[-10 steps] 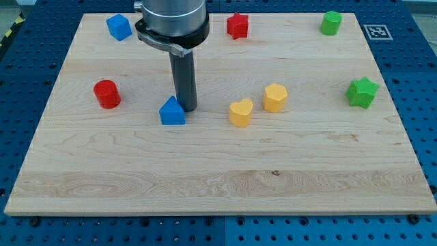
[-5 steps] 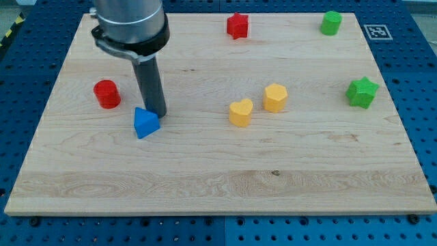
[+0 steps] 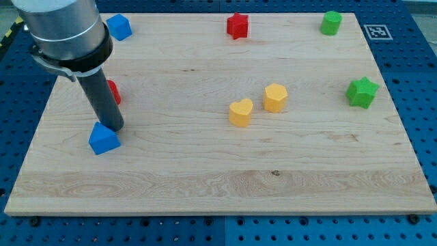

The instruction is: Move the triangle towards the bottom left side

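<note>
The blue triangle block [image 3: 103, 139] lies on the wooden board [image 3: 218, 171] at the view's left, below mid-height. My tip [image 3: 113, 128] stands right at the triangle's upper right corner, touching or nearly touching it. The rod rises up and to the left and hides most of a red cylinder [image 3: 114, 92] behind it.
A blue block [image 3: 119, 26] sits at the top left, just right of the arm. A red star [image 3: 237, 25] is at top centre, a green cylinder [image 3: 331, 22] at top right, a green star [image 3: 361, 92] at the right. A yellow heart [image 3: 240, 113] and yellow hexagon [image 3: 275, 98] sit mid-board.
My tip has moved left and down, pushing the blue triangle from the board's centre-left toward the bottom left. The rod now covers the red cylinder. Other blocks are unmoved.
</note>
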Available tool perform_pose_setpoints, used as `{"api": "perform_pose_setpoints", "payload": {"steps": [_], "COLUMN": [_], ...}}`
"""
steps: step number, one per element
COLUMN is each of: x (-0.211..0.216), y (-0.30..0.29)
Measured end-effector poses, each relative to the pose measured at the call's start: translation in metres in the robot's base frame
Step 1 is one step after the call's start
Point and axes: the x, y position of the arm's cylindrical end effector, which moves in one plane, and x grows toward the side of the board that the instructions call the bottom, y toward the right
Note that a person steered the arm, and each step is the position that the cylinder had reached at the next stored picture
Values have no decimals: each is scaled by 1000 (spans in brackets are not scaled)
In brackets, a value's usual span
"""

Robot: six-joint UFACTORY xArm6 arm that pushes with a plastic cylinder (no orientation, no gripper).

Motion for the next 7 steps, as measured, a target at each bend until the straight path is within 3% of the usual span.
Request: {"api": "perform_pose_setpoints", "payload": {"steps": [3, 5, 7], "x": [38, 18, 54], "y": [-6, -48, -44]}}
